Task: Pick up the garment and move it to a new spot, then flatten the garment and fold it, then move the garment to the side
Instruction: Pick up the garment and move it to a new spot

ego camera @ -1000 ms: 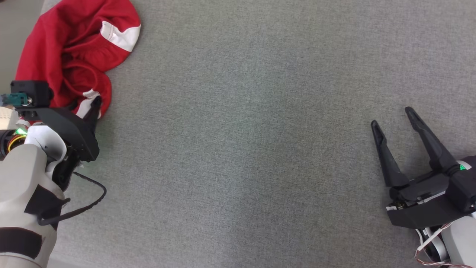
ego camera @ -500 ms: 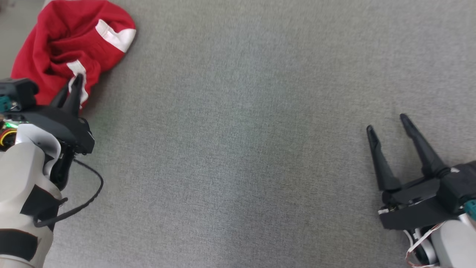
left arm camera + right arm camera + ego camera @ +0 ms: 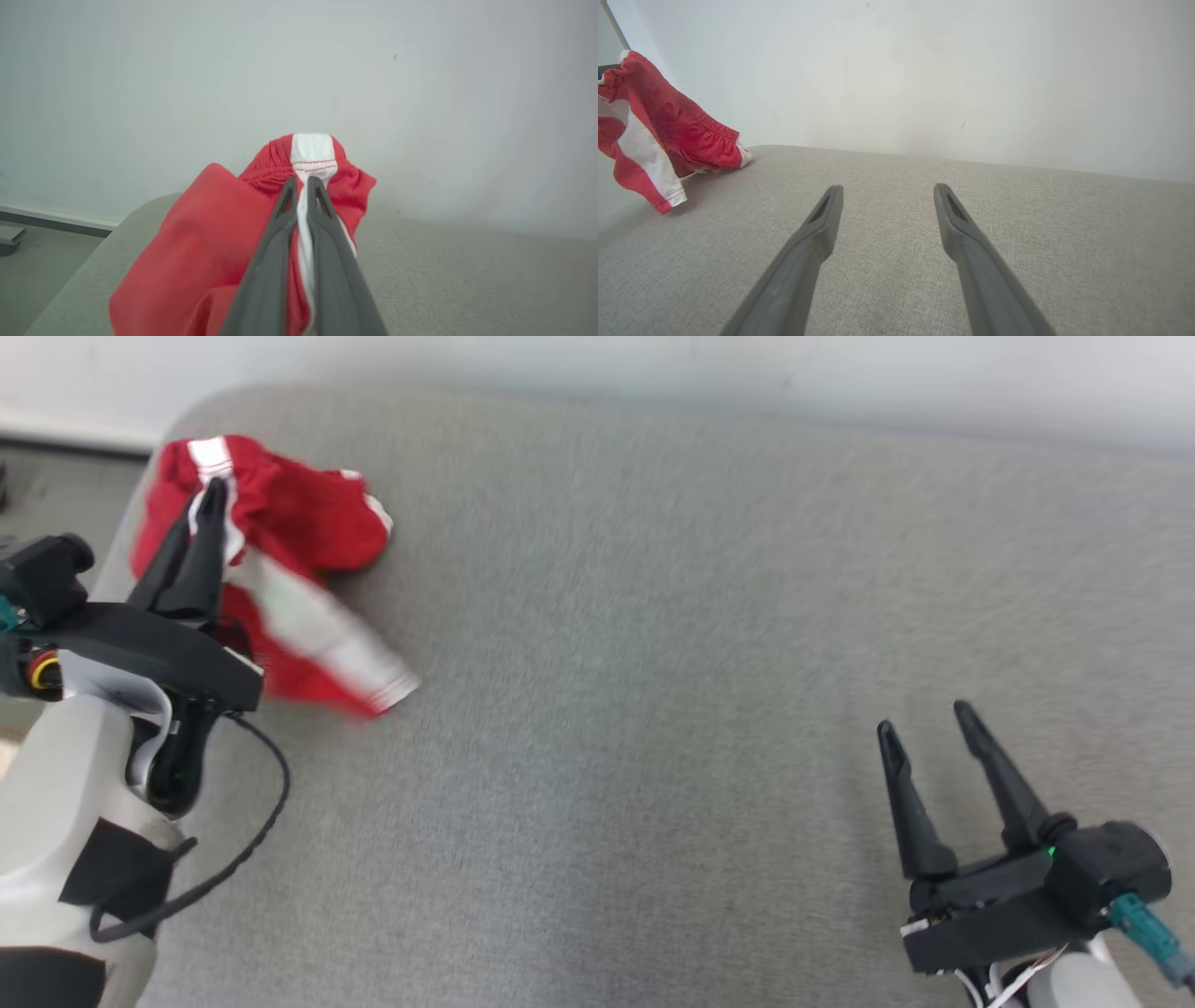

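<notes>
Left gripper [image 3: 207, 499]: jaws pinched nearly shut on the garment [image 3: 308, 523]. In my left wrist view the two fingers [image 3: 322, 224] run almost parallel, with only a sliver of cloth between them. The left gripper [image 3: 302, 182] bites right on the white stripe where it crosses the gathered elastic band. The band bunches up just past the tips.

The garment [image 3: 210, 224] is red with white stripes. It drapes down both sides of the fingers, mostly to the left in that view. It's held up off the grey padded surface [image 3: 467, 280] at the pinch point.

From the right wrist camera the garment [image 3: 668, 116] shows at the far left, by the surface's rounded corner and close to the wall [image 3: 924, 70]. One fold rests on the grey padded surface [image 3: 1017, 210]. A flap with a white stripe and white hem hangs lower and nearer, with a shadow under it. I can't tell whether the flap's tip touches. The flap is blurred in the head view.

Right gripper [image 3: 924, 719]: jaws spread wide, nothing between them. It sits at the lower right of the head view, over bare grey padded surface [image 3: 653, 663], well apart from the garment. In its own view the right gripper [image 3: 888, 188] points toward the wall, fingers splayed.

A black cable [image 3: 261, 821] loops off the left arm.
</notes>
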Motion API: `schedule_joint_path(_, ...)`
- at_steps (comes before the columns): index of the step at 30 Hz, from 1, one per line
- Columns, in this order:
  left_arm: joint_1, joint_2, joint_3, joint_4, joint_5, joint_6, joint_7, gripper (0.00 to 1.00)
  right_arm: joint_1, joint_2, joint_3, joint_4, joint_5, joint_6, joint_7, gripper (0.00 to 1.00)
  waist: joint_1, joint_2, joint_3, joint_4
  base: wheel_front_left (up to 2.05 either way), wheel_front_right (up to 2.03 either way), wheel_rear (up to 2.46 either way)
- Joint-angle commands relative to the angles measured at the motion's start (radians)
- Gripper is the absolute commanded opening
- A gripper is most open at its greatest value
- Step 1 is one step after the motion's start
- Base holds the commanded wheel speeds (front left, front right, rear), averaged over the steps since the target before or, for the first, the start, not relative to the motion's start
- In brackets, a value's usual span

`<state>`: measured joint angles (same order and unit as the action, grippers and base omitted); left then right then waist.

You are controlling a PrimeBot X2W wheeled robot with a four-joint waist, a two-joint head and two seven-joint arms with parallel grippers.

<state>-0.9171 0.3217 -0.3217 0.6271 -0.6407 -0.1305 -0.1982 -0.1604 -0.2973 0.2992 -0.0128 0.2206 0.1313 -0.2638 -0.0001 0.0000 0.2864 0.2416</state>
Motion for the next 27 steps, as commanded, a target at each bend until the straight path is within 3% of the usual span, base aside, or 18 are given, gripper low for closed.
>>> schedule_joint_path(1, 0.025, 0.002, 0.005, -0.028, -0.015, 0.003, 0.01, 0.0, 0.018, 0.011, 0.001, 0.003, 0.005, -0.001, 0.0, 1.0, 0.0001, 0.0, -0.094, -0.056, 0.0, 0.0, 0.0)
schedule_joint_path(7, 0.074, -0.005, 0.009, -0.196, -0.06, 0.028, 0.087, 0.0, 0.056, 0.052, -0.008, 0.007, 0.01, -0.001, 0.0, 1.0, 0.0001, 0.0, -0.17, -0.12, 0.0, 0.0, 0.0)
schedule_joint_path(14, 0.11, -0.035, 0.011, -0.374, -0.1, 0.088, 0.157, 0.0, 0.081, 0.076, -0.013, 0.008, 0.012, -0.001, 0.0, 1.0, 0.0001, 0.0, -0.219, -0.216, 0.0, 0.0, 0.0)
schedule_joint_path(21, 0.126, -0.09, 0.013, -0.476, -0.135, 0.148, 0.181, 0.0, 0.089, 0.085, -0.013, 0.007, 0.014, -0.001, 0.0, 1.0, 0.0001, 0.0, -0.251, -0.324, 0.0, 0.0, 0.0)
schedule_joint_path(27, 0.136, -0.133, -0.005, -0.521, -0.153, 0.161, 0.179, 0.0, 0.095, 0.089, -0.005, 0.009, 0.017, -0.001, 0.0, 1.0, 0.0001, 0.0, -0.262, -0.406, 0.0, 0.0, 0.0)
